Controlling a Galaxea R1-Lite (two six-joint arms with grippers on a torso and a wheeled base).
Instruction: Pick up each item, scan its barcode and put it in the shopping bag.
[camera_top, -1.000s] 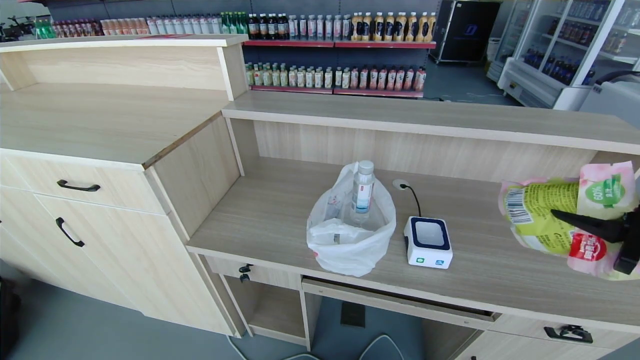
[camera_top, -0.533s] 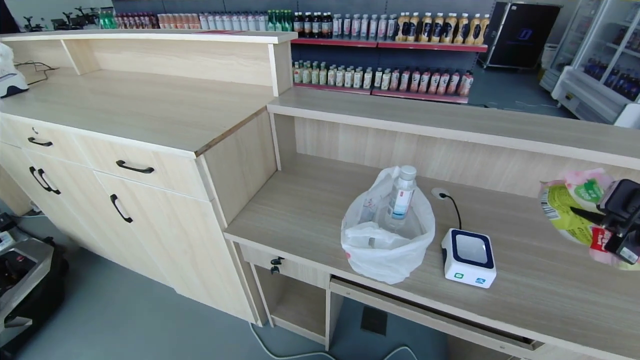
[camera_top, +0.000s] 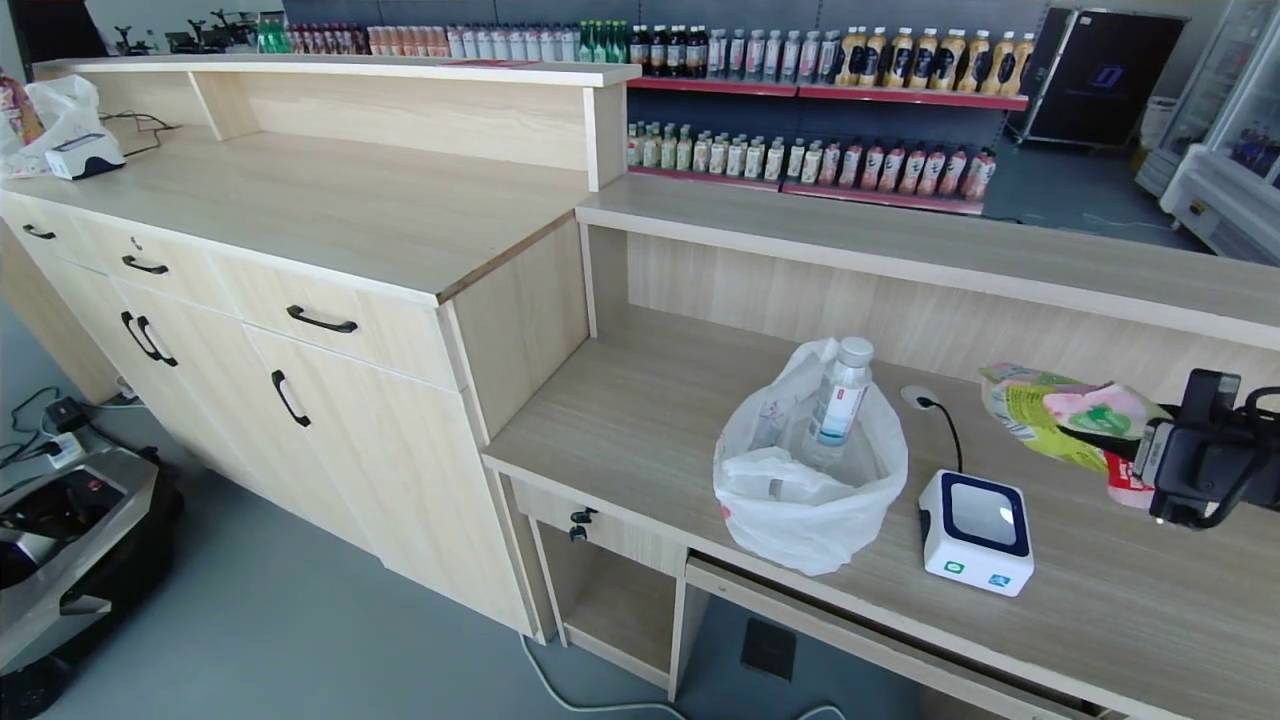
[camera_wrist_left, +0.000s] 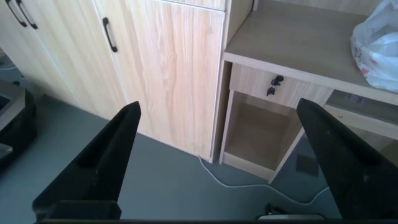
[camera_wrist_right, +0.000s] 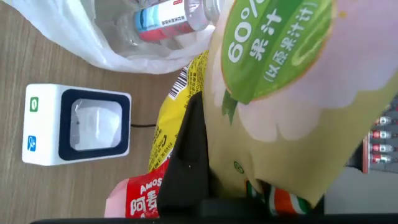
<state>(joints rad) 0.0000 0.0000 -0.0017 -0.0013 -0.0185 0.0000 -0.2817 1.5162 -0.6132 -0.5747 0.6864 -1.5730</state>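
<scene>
You were partway through the task. One bottle (camera_top: 838, 400) already stood upright in the shopping bag (camera_top: 810, 500) on the counter (camera_top: 620, 420), so that item looked finished. The snack packet (camera_top: 1050, 410) was the item in hand, and I judged that it had yet to be scanned and bagged. I could see no other loose goods waiting on this counter.

Your right gripper (camera_top: 1100, 445) was clamped on the packet, with one dark finger lying across its yellow-green face. It held the packet off the counter surface, to the right of the scanner (camera_top: 975, 533) and farther back, near the counter's rear wall.

The packet's long axis ran roughly left to right and lay close to level. Its barcode end pointed left, toward the bag and the scanner's cable, and its red-printed end sat right at the gripper. The barcode was not over the scanner window, so you would probably have had to bring that end nearer and turn it down to face the glass.

Your left gripper (camera_wrist_left: 217, 107) was held high over the floor, left of the counter's open shelf. Its fingers were spread wide and held nothing.
</scene>
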